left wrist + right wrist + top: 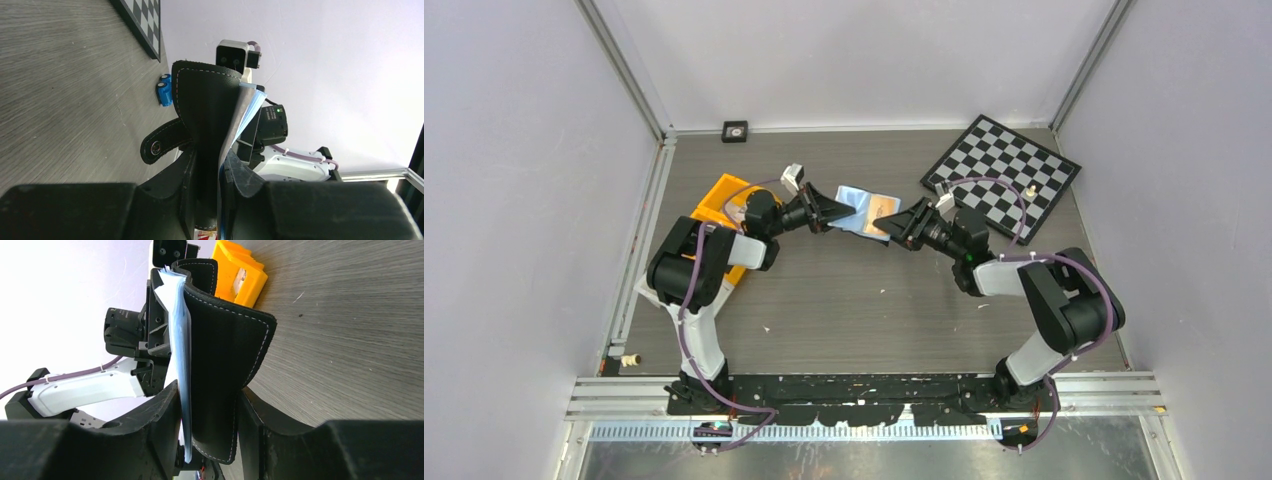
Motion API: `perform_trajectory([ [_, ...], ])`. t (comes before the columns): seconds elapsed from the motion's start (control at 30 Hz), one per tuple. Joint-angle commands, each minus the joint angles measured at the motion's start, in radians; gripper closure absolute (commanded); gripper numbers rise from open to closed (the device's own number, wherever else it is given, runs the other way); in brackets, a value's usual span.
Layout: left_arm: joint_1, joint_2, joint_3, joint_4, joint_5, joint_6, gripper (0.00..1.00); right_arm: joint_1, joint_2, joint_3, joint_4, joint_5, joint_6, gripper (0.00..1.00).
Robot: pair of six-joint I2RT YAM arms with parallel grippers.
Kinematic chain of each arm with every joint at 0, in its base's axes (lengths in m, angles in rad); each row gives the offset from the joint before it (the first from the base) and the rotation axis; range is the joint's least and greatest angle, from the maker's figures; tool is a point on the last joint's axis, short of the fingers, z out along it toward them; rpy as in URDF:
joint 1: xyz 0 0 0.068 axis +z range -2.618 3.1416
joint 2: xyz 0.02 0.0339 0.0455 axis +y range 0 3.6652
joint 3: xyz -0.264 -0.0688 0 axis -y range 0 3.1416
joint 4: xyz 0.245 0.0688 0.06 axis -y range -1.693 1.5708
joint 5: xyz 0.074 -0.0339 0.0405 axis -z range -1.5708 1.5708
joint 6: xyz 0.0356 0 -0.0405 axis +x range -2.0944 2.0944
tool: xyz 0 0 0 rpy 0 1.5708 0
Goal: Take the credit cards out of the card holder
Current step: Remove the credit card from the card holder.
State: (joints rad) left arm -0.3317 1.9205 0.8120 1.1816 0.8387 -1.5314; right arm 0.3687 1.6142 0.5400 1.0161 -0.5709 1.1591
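light: bright, even | shadows: faint | card holder (225,365) sharp | wall (50,280) overexposed

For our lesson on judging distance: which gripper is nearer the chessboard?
Right. The right gripper is just left of the chessboard; the left gripper is farther left, by the orange bin, with the wallet between them.

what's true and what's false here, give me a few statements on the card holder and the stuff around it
1. The card holder sits between the fingers of both the left gripper and the right gripper. True.
2. The card holder lies flat on the table. False: the grippers hold it up in the air.
3. The chessboard lies at the table's far right. True.
4. The orange bin is beside the right arm. False: it is by the left arm.
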Motion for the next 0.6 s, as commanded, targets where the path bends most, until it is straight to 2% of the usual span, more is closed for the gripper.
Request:
perform_trajectory([
  [0.0,-0.001,-0.03,-0.013,-0.011,0.004,0.053,0.9,-0.013,-0.092,-0.004,-0.059,0.061,-0.065,0.53],
  [0.23,-0.001,-0.056,-0.019,-0.077,-0.005,0.105,0.9,-0.029,-0.127,-0.01,-0.098,0.073,-0.08,0.57],
  [0.57,0.006,-0.057,-0.029,-0.086,-0.012,0.117,0.89,-0.029,-0.125,0.016,-0.152,0.06,-0.107,0.83],
])
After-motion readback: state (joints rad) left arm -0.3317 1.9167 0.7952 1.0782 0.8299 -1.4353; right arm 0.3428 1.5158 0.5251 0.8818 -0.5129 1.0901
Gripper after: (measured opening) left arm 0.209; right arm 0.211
